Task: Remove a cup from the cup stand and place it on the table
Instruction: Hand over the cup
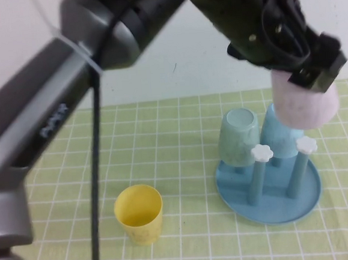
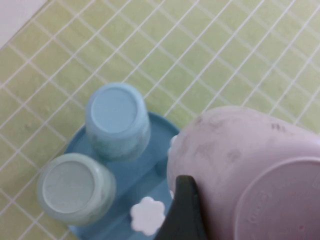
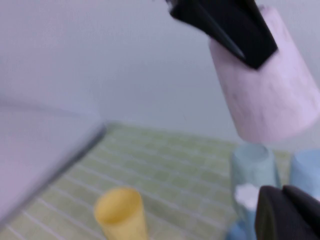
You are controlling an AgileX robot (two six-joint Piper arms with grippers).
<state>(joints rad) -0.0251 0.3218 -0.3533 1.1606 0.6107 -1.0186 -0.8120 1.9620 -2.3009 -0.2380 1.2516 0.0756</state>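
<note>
My left gripper (image 1: 311, 71) is shut on the pale pink cup (image 1: 306, 103) and holds it upside down in the air, above the right rear of the blue cup stand (image 1: 270, 205). In the left wrist view the cup (image 2: 235, 155) fills the corner, with one dark finger (image 2: 183, 212) against its side. The right wrist view shows the cup (image 3: 265, 95) lifted clear above the stand, with the left gripper (image 3: 225, 20) on it. My right gripper (image 3: 287, 215) shows only there, raised well above the table, its fingers together and empty.
A mint-green cup (image 1: 238, 136) and a light blue cup (image 1: 277, 137) sit upside down on the stand's rear posts. Two front posts with white flower caps (image 1: 261, 153) are bare. A yellow cup (image 1: 139, 214) stands upright on the green grid cloth (image 1: 163, 143) at front left.
</note>
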